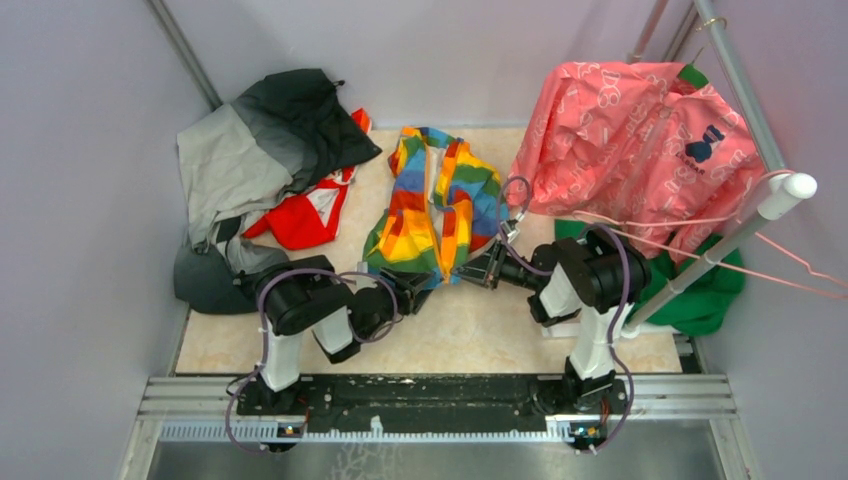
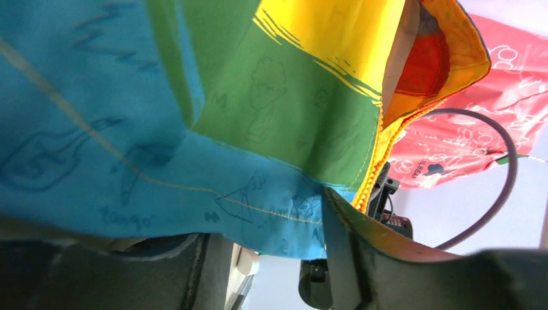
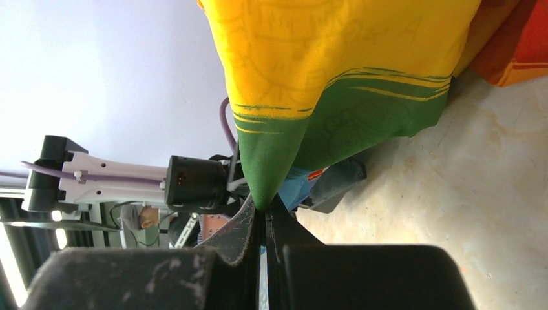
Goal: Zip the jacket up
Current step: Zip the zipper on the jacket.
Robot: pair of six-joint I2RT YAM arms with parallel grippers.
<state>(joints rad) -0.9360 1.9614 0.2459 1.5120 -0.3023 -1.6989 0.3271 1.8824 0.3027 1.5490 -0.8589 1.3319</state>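
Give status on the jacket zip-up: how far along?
Done: nothing zipped. The jacket lies open, with pale lining showing between its fronts.
In hand: the right gripper has its fingers shut on the green hem corner. The left gripper is open, with the blue hem edge across its gap.
Left: likely join the orange zipper at the bottom, then pull it up.

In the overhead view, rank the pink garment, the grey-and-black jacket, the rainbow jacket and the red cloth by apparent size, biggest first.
1. pink garment and grey-and-black jacket: too close to rank.
2. rainbow jacket.
3. red cloth, partly covered by the grey-and-black jacket.
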